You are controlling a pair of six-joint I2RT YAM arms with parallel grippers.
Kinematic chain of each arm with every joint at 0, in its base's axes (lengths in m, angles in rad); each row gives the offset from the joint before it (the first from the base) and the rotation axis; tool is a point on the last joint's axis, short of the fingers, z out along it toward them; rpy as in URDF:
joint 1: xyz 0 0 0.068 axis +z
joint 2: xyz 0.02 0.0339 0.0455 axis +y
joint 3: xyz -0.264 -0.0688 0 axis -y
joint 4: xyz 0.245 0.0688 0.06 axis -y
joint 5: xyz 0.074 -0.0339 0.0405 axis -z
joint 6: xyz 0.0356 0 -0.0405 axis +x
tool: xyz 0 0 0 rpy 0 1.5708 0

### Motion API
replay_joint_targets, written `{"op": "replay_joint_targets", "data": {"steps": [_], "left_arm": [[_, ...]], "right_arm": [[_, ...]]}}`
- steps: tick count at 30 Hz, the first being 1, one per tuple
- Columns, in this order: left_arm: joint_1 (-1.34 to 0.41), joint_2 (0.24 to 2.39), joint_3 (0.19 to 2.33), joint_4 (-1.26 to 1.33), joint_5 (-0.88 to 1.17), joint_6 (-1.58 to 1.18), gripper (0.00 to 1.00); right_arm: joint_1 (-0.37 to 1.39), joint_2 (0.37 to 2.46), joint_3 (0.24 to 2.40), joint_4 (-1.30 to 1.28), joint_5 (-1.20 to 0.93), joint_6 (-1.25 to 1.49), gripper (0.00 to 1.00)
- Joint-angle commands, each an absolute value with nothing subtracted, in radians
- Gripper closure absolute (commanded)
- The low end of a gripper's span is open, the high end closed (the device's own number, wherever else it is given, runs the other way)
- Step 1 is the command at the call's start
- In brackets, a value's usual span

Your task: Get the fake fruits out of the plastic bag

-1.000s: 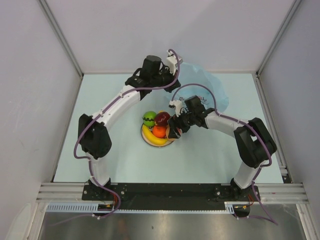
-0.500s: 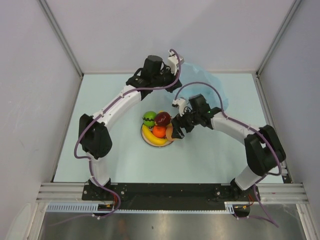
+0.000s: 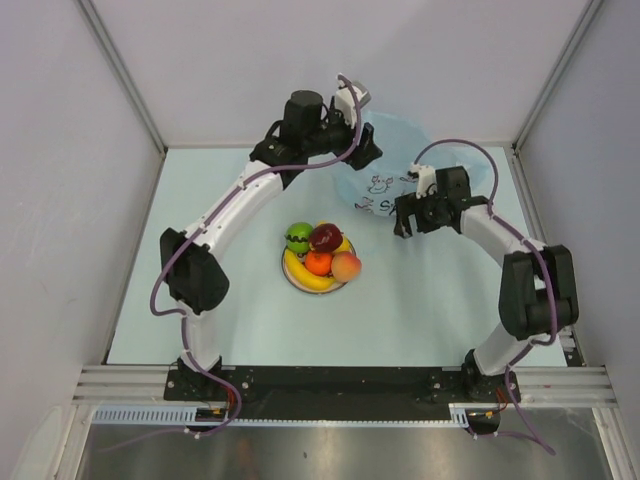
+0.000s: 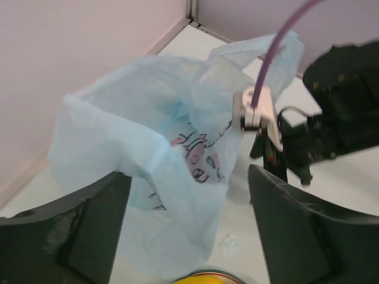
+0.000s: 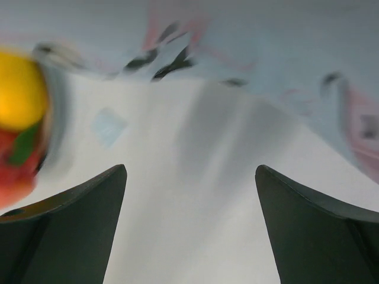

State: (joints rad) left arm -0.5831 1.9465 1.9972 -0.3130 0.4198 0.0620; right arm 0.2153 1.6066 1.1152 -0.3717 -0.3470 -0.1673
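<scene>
The fake fruits are piled on a round plate (image 3: 331, 290): a green one (image 3: 298, 236), a dark red apple (image 3: 325, 236), an orange (image 3: 318, 262), a peach-coloured one (image 3: 346, 266) and a banana (image 3: 303, 277). The light-blue plastic bag (image 3: 385, 188) lies at the back of the table, its printed side showing. My left gripper (image 3: 368, 150) hovers over the bag's left edge. In the left wrist view the left gripper (image 4: 189, 177) is open, with the bag (image 4: 148, 118) loose between the wide-apart fingers. My right gripper (image 3: 398, 218) is open just in front of the bag, and in its own view the right gripper (image 5: 190, 171) is empty over bare table.
Grey walls enclose the table on three sides, and the bag lies close to the back wall (image 3: 330, 70). The right wrist view is blurred, with the bag (image 5: 266, 47) across its top and a yellow fruit (image 5: 18, 89) at its left edge.
The right gripper has left the plate and swung right and back to beside the bag, leaving the peach-coloured fruit on the plate. The left gripper has opened and the bag still stands up high.
</scene>
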Motion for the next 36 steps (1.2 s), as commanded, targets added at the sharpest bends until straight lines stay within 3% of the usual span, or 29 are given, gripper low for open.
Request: {"op": "replay_joint_targets", "data": {"steps": [1, 3, 7, 12, 20, 23, 26, 36], "left_arm": [[-0.586, 1.898, 2.022, -0.284, 0.402, 0.054, 0.07], [-0.584, 1.855, 1.988, -0.290, 0.384, 0.055, 0.00], [-0.574, 1.749, 1.898, -0.305, 0.351, 0.072, 0.00], [-0.520, 1.579, 1.722, -0.321, 0.331, 0.066, 0.00], [-0.328, 1.356, 1.573, -0.337, 0.407, 0.006, 0.00], [-0.266, 1.310, 1.464, -0.344, 0.379, -0.021, 0.00], [-0.209, 1.279, 1.350, -0.331, 0.384, -0.044, 0.00], [-0.153, 1.226, 1.157, -0.316, 0.269, -0.072, 0.00]], "right_arm": [[0.140, 1.648, 1.245, -0.212, -0.218, -0.100, 0.05], [0.135, 1.631, 1.270, -0.209, -0.207, -0.145, 0.05], [0.092, 1.568, 1.272, -0.288, -0.169, -0.184, 0.05], [-0.107, 1.519, 1.270, -0.478, -0.196, -0.222, 0.05], [-0.310, 1.404, 1.291, -0.618, -0.274, -0.232, 0.00], [-0.310, 1.321, 1.308, -0.637, -0.322, -0.224, 0.00], [-0.295, 1.264, 1.315, -0.594, -0.236, -0.140, 0.00], [-0.017, 1.184, 1.335, -0.588, -0.002, -0.058, 0.00]]}}
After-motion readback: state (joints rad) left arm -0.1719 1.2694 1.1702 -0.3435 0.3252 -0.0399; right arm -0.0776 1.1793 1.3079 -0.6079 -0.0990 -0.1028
